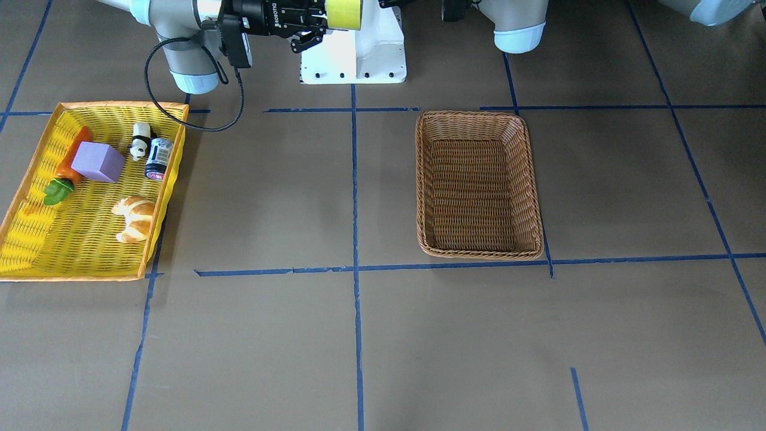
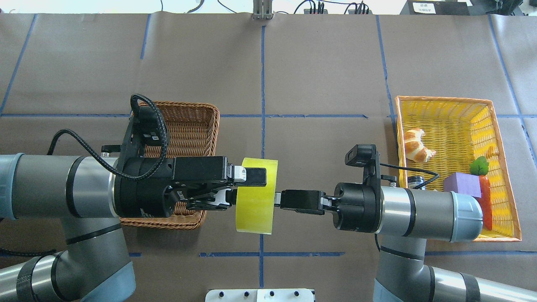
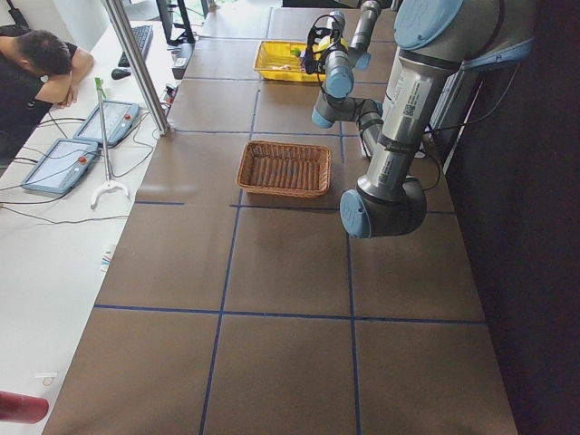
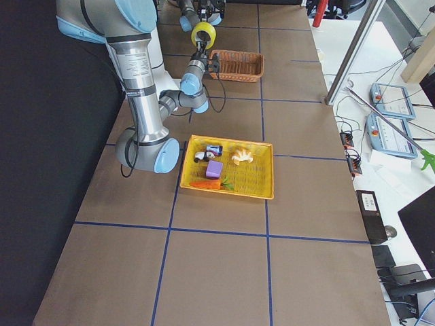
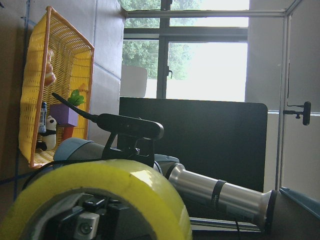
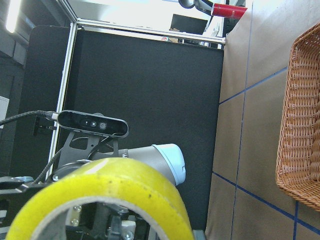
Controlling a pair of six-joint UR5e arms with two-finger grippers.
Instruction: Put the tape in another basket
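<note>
The tape, a wide yellow-green roll, hangs in the air over the middle of the table between my two grippers. My left gripper is open at the roll's upper wall, with one finger lying over the outside. My right gripper meets the roll from the other side; its tips pass under the roll and it looks shut on the lower wall. The tape also shows in the front-facing view. The brown wicker basket stands empty on the table, partly under my left wrist.
The yellow basket with an orange rim stands on my right side. It holds a croissant, a purple block, a carrot, a toy panda and a small can. A person sits beyond the table's far edge.
</note>
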